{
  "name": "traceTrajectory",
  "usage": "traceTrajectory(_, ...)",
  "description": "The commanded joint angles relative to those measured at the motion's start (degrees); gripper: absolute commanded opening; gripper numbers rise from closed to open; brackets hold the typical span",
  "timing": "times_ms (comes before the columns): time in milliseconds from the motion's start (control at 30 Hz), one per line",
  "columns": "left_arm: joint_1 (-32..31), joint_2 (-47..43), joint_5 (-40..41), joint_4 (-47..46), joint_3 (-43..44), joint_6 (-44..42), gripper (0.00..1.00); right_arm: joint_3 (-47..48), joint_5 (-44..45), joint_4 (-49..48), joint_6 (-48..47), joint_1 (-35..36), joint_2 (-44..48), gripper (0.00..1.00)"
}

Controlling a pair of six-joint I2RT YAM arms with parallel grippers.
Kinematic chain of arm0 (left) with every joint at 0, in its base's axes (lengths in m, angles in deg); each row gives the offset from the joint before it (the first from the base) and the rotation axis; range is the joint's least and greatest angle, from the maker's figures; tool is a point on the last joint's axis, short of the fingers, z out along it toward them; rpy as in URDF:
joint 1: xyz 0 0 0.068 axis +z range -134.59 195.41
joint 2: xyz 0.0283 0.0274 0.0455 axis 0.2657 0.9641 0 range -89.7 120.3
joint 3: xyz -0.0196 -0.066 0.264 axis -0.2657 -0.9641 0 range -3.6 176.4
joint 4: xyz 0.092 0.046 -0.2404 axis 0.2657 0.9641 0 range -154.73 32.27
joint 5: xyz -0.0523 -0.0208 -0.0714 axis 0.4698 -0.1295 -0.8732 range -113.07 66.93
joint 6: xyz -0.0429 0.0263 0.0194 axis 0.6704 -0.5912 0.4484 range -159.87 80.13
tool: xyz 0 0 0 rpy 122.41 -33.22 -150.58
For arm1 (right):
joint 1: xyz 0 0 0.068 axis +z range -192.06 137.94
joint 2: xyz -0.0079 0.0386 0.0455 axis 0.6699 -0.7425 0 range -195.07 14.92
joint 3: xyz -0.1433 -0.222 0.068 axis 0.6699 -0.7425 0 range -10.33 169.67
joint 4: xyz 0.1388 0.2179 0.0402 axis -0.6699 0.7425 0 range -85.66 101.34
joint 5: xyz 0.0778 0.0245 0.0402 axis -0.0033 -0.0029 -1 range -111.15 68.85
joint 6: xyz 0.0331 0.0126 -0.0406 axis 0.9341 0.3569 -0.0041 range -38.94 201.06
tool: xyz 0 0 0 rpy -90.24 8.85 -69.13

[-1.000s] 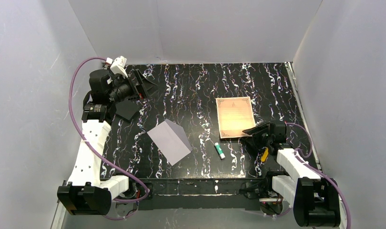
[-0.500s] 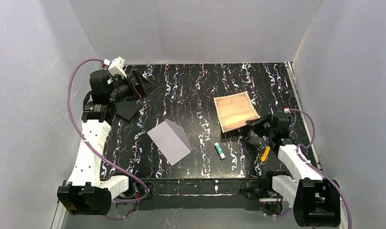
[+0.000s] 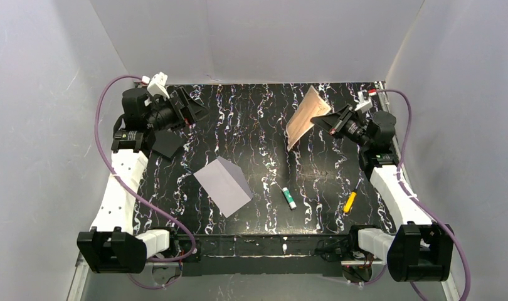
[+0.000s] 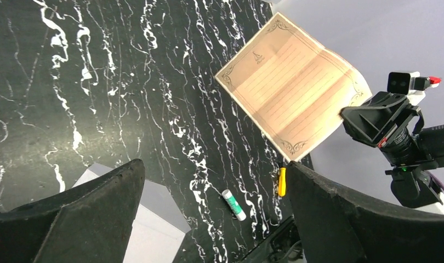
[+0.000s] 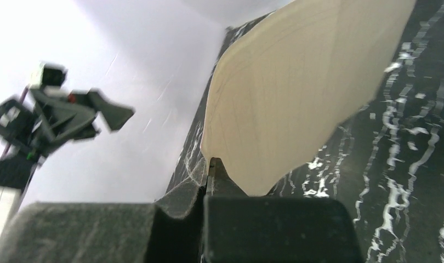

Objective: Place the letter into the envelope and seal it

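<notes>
"Tan paper aloft: which arm has it?" asks the desk.

"The right gripper (image 3: pixel 327 119), jaws pinched tight on one edge of the letter (image 3: pixel 303 117). The sheet hangs clear of the black marbled table (image 3: pixel 258 119), tilted up on edge, well to the right of the envelope (image 3: pixel 223 186) and farther back."

"So where does the job stand?"

"Early, by my reading. The pick-up is done; insertion and sealing are both left. The lavender envelope lies flat, well apart from the sheet. A green-and-white glue stick (image 3: pixel 290 198) lies near the envelope's right side, with a small yellow object (image 3: pixel 349 202) farther right."

"And the arms?"

"The right arm is stretched up and back, wrist turned toward the envelope's side of the table. The left gripper (image 3: pixel 194 113) hangs wide and empty, back and left of the envelope, just past a flat black piece (image 3: pixel 167 144). Its camera looks across at the sheet's printed face."
</notes>
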Motion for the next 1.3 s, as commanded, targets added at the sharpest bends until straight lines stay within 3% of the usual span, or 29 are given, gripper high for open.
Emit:
traceTrajectory(0, -0.3, 1.7, -5.6, -4.1, 3.0, 2.8, 0.98, 5.1, -13.0, -3.6, -6.7, 3.4, -1.4, 0.01)
traceTrajectory(100, -1.5, 3.4, -10.1, -8.4, 4.6, 1.6, 0.98, 8.9, -15.6, 4.2, -14.4, 7.6, -2.6, 0.01)
traceTrajectory(200, -5.0, 6.0, -15.3, -8.5, 8.8, -5.7, 0.98, 11.9, -17.1, 8.1, -19.3, 11.7, -4.1, 0.01)
traceTrajectory(300, -8.9, 7.9, -12.5, -6.5, 12.1, -14.8, 0.98, 11.9, -16.9, 4.0, -17.6, 15.9, -5.1, 0.01)
traceTrajectory(400, -10.0, 10.3, -14.9, -6.2, 15.1, -20.8, 0.98, 14.2, -18.7, 3.2, -16.5, 19.3, -7.1, 0.01)
traceTrajectory(667, -10.0, 16.2, -24.6, 3.4, 24.1, -33.0, 0.98, 22.3, -22.3, 15.9, -22.5, 20.9, -6.6, 0.01)
traceTrajectory(1000, -10.1, 18.8, -25.2, -1.5, 26.2, -31.2, 0.98, 27.7, -25.8, 26.7, -28.4, 22.2, -5.7, 0.01)
traceTrajectory(1167, -10.1, 21.0, -36.6, -1.6, 26.5, -28.2, 0.98, 27.9, -26.6, 25.9, -28.3, 23.8, -4.9, 0.01)
traceTrajectory(1267, -10.1, 21.9, -43.0, -0.5, 25.8, -27.1, 0.92, 28.4, -26.1, 26.1, -28.1, 24.5, -4.9, 0.01)
